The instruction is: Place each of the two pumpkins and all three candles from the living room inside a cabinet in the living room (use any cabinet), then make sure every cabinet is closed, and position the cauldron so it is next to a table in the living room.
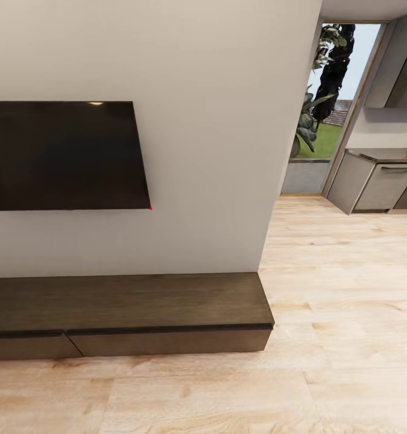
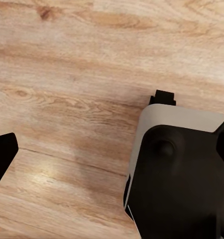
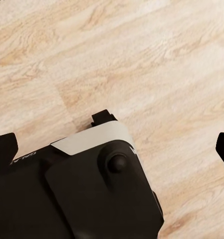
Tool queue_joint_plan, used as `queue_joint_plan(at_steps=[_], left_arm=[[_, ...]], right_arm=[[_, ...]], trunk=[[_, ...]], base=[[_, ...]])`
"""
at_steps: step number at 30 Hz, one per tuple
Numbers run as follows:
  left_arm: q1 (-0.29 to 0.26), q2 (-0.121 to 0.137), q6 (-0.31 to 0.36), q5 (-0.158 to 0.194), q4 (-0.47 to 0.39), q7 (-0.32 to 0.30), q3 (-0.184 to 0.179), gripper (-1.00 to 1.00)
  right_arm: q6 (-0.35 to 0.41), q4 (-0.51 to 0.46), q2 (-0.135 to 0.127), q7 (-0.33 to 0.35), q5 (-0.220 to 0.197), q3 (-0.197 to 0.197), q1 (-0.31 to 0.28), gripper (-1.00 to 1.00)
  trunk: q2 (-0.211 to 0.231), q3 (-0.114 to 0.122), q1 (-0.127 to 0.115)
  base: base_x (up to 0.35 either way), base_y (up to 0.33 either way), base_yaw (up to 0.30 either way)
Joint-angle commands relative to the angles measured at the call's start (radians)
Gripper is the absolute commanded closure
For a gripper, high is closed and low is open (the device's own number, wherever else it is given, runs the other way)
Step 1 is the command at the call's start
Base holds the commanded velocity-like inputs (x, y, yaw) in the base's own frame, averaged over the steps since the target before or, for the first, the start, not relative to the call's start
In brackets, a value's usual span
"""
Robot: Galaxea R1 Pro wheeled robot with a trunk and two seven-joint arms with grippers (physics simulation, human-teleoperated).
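Head view: the cabinet [image 1: 128, 313] runs low along the foot of the pale wall [image 1: 215, 150], directly beneath the dark television [image 1: 61, 155] mounted on it. Its drawer fronts [image 1: 167, 342] sit flush, with only a thin seam between two of them and a dark gap under the top board; both visible drawers look shut. To the right of the cabinet's end the wood floor [image 1: 342, 289] stretches to a doorway with a plant [image 1: 318, 90] and grey kitchen units [image 1: 381, 181] beyond.

As a judgement, the cabinet is stiff and heavy, and only its drawers should move. With no handles, the likely hold is a fingertip hooked into the gap under the top board or on a drawer's upper edge, pulled straight out from the wall; the smooth fronts offer little else to grip, and a slanted pull could let the finger slip off.

Left wrist view: the left gripper [image 2: 117, 149] hangs over bare floorboards [image 2: 67, 74], and part of the robot's own white-and-black base [image 2: 181, 169] lies below it. One dark fingertip [image 2: 2, 154] shows at the picture's edge and another at the opposite edge, so the fingers are spread wide with nothing between them.

Right wrist view: the right gripper [image 3: 114, 147] is likewise above floorboards [image 3: 142, 50] and the base [image 3: 92, 184], its fingertips [image 3: 3, 149] far apart and empty.
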Motion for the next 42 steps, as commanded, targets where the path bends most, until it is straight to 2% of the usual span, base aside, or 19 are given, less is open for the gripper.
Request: queue_joint_plan(at_steps=[1,11,17,22,23,30,42], left_arm=[[0.000,0.000,0.006,0.009,-0.002,0.004,-0.004,-1.00],[0.004,0.003,0.005,0.010,0.003,0.004,-0.004,-1.00],[0.050,0.009,-0.037,0.005,0.023,0.002,-0.004,-1.00],[0.102,0.006,-0.071,-0.001,0.024,0.003,-0.005,-1.00],[0.108,0.005,-0.073,-0.001,0.024,0.003,-0.005,-1.00],[0.142,0.005,-0.077,-0.002,0.024,0.002,-0.004,-1.00],[0.147,0.006,-0.076,0.000,0.024,0.001,-0.004,-1.00]], right_arm=[[-0.001,-0.001,0.000,-0.005,-0.010,0.008,-0.001,-1.00],[0.000,0.007,-0.006,-0.007,-0.013,0.008,-0.001,-1.00],[0.006,0.053,-0.010,-0.013,-0.010,0.008,0.002,-1.00],[0.001,0.056,-0.016,-0.008,-0.005,0.010,0.125,-1.00],[0.000,0.056,-0.016,-0.007,-0.005,0.011,0.128,-1.00],[-0.002,0.056,-0.017,-0.005,-0.002,0.013,0.134,-1.00],[-0.004,0.057,-0.017,-0.006,-0.002,0.012,0.135,-1.00]], trunk=[[-0.002,-0.002,0.001],[-0.002,-0.002,0.001],[-0.002,-0.002,0.001],[-0.002,-0.002,0.001],[-0.002,-0.002,0.001],[-0.002,-0.002,0.001],[-0.002,-0.002,0.001]], base=[[0.000,0.000,0.000],[0.000,0.000,0.000],[0.000,0.000,0.000],[0.000,0.000,0.000],[0.000,0.000,0.000],[0.000,0.000,0.000],[0.000,0.000,0.000]])
